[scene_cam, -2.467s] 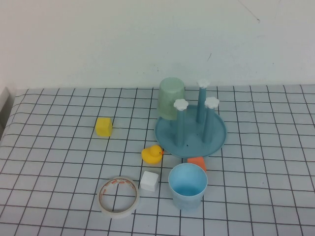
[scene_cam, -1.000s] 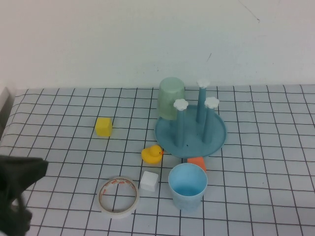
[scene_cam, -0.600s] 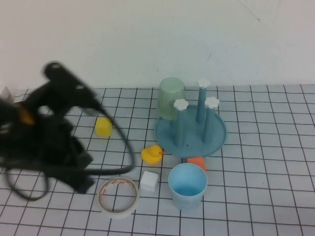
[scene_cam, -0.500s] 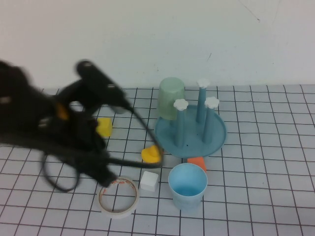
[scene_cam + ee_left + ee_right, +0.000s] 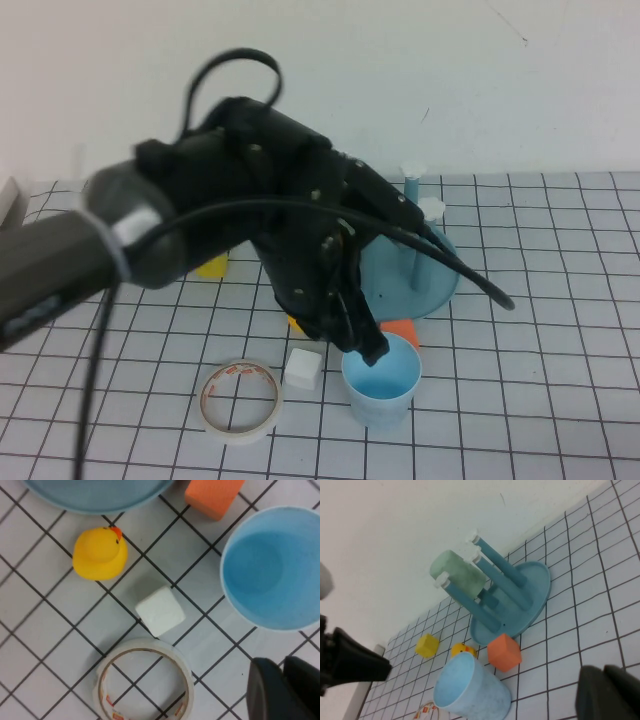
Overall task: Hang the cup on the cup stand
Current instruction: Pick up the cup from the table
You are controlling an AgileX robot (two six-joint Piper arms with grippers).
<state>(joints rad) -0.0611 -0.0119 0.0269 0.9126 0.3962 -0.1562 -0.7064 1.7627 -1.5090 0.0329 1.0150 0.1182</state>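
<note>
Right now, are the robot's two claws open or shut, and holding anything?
Left gripper: shut, empty, above the blue cup.
Right gripper: shut, empty, off to the side.

Surface: I see a white table (image 5: pixel 560 330) with a black grid of lines.
Centre: the cup stand (image 5: pixel 432 278) rests its round base on the table.
6 o'clock of the stand: the cup (image 5: pixel 383 385) stands upright, mouth up.
Between them: an orange block (image 5: pixel 403 329) lies just beside the base.
8 o'clock of the stand: a yellow duck (image 5: pixel 99 554), then a white cube (image 5: pixel 303 368), then a tape roll (image 5: pixel 241 401) lying flat.
9 o'clock: a yellow block (image 5: pixel 212 266), partly hidden from me.
</note>
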